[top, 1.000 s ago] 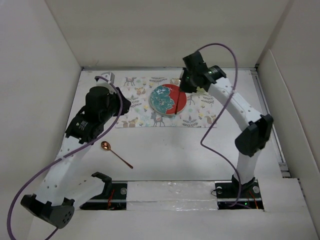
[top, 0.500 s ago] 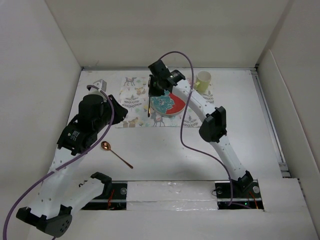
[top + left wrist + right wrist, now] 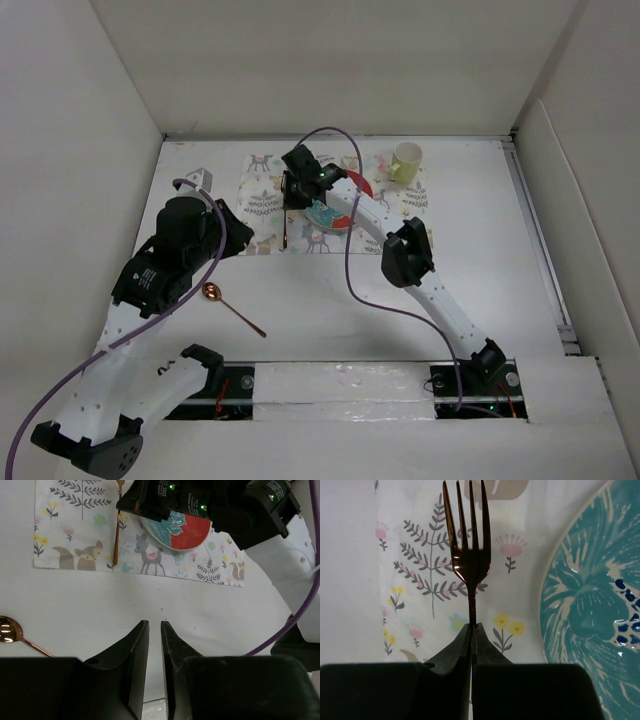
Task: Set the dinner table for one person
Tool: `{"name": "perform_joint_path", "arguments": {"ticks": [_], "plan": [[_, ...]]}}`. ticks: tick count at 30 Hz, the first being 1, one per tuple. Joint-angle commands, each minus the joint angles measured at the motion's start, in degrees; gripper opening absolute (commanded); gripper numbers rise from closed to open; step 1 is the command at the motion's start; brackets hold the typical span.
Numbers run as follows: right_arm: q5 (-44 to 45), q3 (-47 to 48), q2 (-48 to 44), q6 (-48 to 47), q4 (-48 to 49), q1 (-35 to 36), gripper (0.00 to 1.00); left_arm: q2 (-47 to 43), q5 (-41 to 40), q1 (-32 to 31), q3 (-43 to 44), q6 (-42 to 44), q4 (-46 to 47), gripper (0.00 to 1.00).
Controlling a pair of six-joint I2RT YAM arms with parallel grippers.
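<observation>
My right gripper (image 3: pixel 291 192) is shut on the handle of a copper fork (image 3: pixel 470 555), holding it over the left part of the patterned placemat (image 3: pixel 262 205), just left of the teal and red plate (image 3: pixel 326 219). The fork's handle shows in the top view (image 3: pixel 286 230) and in the left wrist view (image 3: pixel 116 535). The plate is partly hidden under the right arm. A copper spoon (image 3: pixel 213 292) lies on the white dinner table (image 3: pixel 330 290), left of centre. My left gripper (image 3: pixel 155 630) hovers over bare table, its jaws almost together and empty.
A pale yellow-green cup (image 3: pixel 405 162) stands at the placemat's far right corner. White walls close in the table on three sides. The arm bases and a rail (image 3: pixel 340 385) line the near edge. The right arm stretches across the table's middle.
My right arm has swung left across the plate with the fork, from the plate's right side to its left, uncovering the cup. My left arm has drawn back a little.
</observation>
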Motion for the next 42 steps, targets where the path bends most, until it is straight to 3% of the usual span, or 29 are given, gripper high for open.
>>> {"name": "perform_joint_path", "arguments": {"ticks": [1, 6, 13, 20, 21, 22, 23, 24, 26, 30, 32, 34, 36, 42], "plan": [[-1.1, 3.0, 0.9, -1.0, 5.2, 0.1, 0.00, -0.9, -0.3, -0.3, -0.9, 0.3, -0.3, 0.14], [-1.1, 2.8, 3.2, 0.2, 6.5, 0.1, 0.00, -0.9, -0.3, -0.3, -1.9, 0.8, 0.3, 0.14], [-2.8, 1.0, 1.6, 0.6, 7.5, 0.1, 0.31, -1.5, -1.4, -0.3, -2.6, 1.3, 0.7, 0.14], [-2.0, -4.6, -10.9, -0.1, 9.5, 0.1, 0.41, 0.3, -3.6, -0.3, 0.5, 2.5, 1.1, 0.14], [-2.0, -7.0, -13.4, -0.1, 10.0, 0.1, 0.40, 0.7, -4.2, -0.3, 2.3, 2.7, 0.9, 0.14], [-2.3, -9.9, -16.0, -0.1, 12.1, 0.1, 0.22, 0.9, -5.4, -0.3, 3.3, 2.8, 0.6, 0.14], [-2.9, -17.6, -21.8, -0.7, 13.5, 1.1, 0.11, 1.2, -6.1, -0.3, 4.5, 3.3, 0.3, 0.12], [-3.1, -22.3, -24.8, -1.4, 15.2, 1.9, 0.01, 1.6, -6.8, -0.3, 6.7, 3.5, -0.3, 0.00], [-2.7, -34.2, -31.1, -3.8, 19.5, 6.0, 0.00, 2.0, -8.5, -0.3, 9.2, 3.7, -1.1, 0.00], [-2.0, -48.8, -36.5, -5.4, 25.2, 14.1, 0.00, 3.3, -9.7, -0.3, 16.7, 3.6, -4.5, 0.00], [-0.2, -53.0, -37.2, -5.6, 27.7, 17.2, 0.20, 3.9, -10.4, -0.3, 19.4, 3.2, -6.1, 0.00], [-0.8, -54.6, -36.0, -5.8, 28.4, 20.5, 0.40, 4.2, -11.1, -0.3, 23.3, 2.7, -8.1, 0.16], [-0.3, -53.7, -34.5, -7.6, 27.5, 23.5, 0.45, 4.9, -11.7, -0.3, 26.9, 2.7, -9.7, 0.27], [5.9, -43.7, -26.8, -13.8, 22.9, 29.2, 0.53, 7.1, -15.3, -0.3, 33.4, 3.8, -13.3, 0.31]]}}
